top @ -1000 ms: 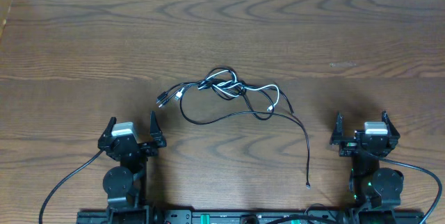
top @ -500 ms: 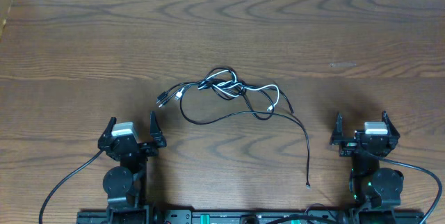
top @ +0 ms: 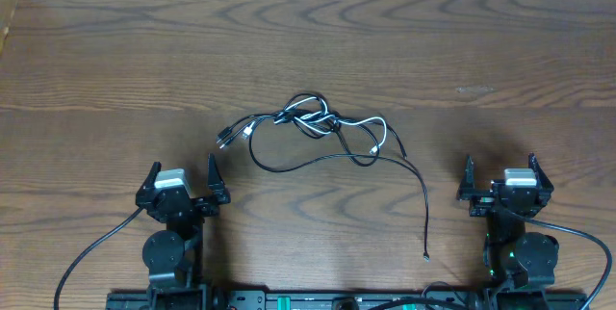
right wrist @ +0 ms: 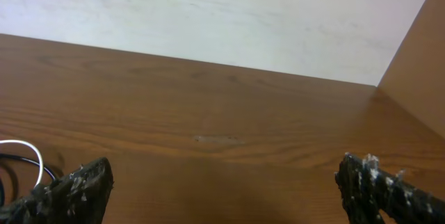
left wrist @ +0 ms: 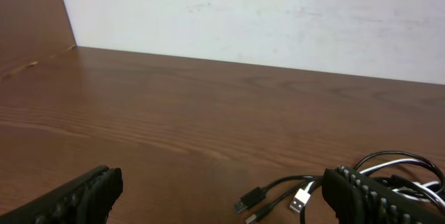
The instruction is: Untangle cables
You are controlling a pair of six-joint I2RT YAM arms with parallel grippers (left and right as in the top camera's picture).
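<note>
The cables point(top: 318, 122) lie knotted together mid-table: thin black cords and a white one point(top: 371, 127), with plug ends point(top: 229, 136) at the left. One black cord point(top: 424, 199) trails down to the right and ends in a small plug. In the left wrist view the plug ends point(left wrist: 278, 200) lie just ahead, near the right finger. My left gripper point(top: 183, 173) rests open at the near left edge with nothing in it. At the near right my right gripper point(top: 500, 167) also stands open and empty; its wrist view shows only a loop of white cord point(right wrist: 31, 158) and some black cord at the far left.
Thick black arm cables point(top: 91, 252) run from both bases along the table's near edge. A pale wall point(left wrist: 278, 15) borders the far side of the wooden table point(top: 144, 60), and a wooden side panel point(right wrist: 417, 64) stands at the right.
</note>
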